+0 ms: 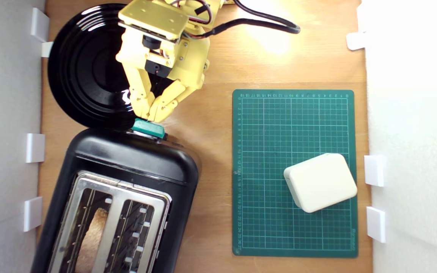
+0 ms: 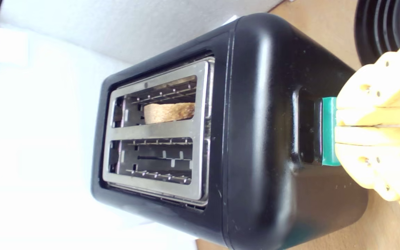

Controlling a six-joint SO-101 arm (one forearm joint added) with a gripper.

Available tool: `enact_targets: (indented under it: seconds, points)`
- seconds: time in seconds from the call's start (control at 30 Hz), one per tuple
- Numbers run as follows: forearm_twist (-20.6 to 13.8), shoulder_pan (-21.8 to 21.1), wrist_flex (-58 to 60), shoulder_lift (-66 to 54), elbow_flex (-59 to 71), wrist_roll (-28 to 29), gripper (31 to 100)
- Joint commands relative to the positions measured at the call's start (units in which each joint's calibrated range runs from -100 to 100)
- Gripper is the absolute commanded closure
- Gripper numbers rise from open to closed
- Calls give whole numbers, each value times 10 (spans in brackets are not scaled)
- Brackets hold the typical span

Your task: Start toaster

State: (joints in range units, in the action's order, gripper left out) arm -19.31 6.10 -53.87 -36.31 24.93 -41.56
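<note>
The glossy black toaster fills the lower part of the exterior view's left, with a silver top and two slots. A slice of toast sits in the slot on the exterior view's left; the other slot is empty. Its teal lever sticks out of the end facing the arm. My yellow gripper is shut, its fingertips pressed together and resting on the lever from above.
A round black plate lies just behind the toaster, under the arm. A green cutting mat with a cream rounded box is on the exterior view's right. White walls with clips border both sides.
</note>
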Motion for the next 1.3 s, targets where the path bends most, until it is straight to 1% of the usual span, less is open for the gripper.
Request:
enact_targets:
  seconds: [0.0, 0.2, 0.63, 0.73, 0.97, 1.17, 1.27]
  points:
    - [3, 3, 24, 2, -33, 3, 989]
    - [3, 23, 65, 28, -31, 11, 989]
    - [4, 26, 71, 67, -31, 10, 989]
    - [3, 38, 71, 82, -34, 12, 989]
    - [3, 52, 97, 110, -30, 9, 989]
    - [3, 52, 99, 131, -28, 10, 989]
    - [3, 49, 101, 127, -3, 9, 989]
